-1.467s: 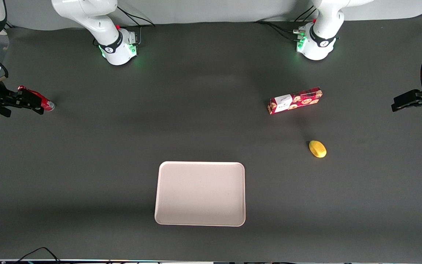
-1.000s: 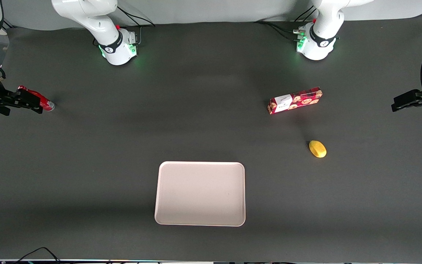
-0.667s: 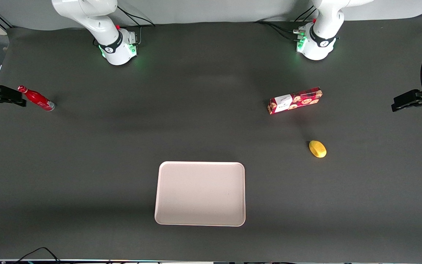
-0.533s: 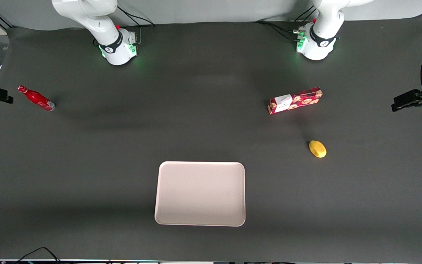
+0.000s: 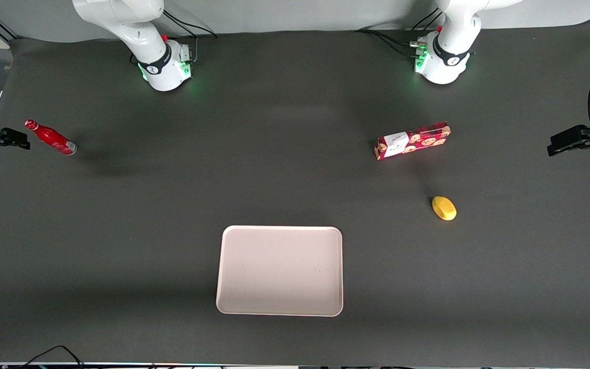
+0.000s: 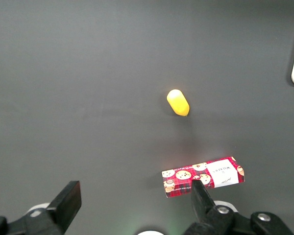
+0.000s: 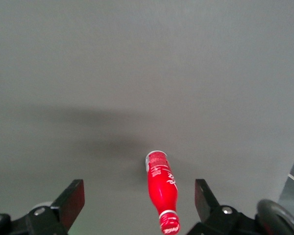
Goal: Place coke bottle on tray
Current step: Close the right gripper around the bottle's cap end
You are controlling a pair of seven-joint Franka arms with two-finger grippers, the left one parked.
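Hand (image 5: 16, 139) sits at the working arm's end of the desk (image 5: 274, 169), just beside the cap of the coke bottle (image 5: 50, 137), not touching it. From the wrist camera the two fingers (image 7: 73, 198) stand wide apart, released, gripping nothing; the bottle's cap end lies between them, body clear of both.

Coke bottle lies on its side on the dark desk, its silvery base (image 7: 156, 157) toward the middle of the desk. It casts a soft shadow on the desk.

Tray (image 5: 279, 270) lies flat on the desk, well apart from the bottle, nearer the front camera than it and toward the middle of the desk. Nothing rests on it.

Red patterned box (image 5: 412, 140) lies flat, well apart from the tray, toward the parked arm's end and farther from the front camera than the tray.

Yellow lemon-like piece (image 5: 444, 208) lies near the box, nearer the front camera than it, apart from the tray.
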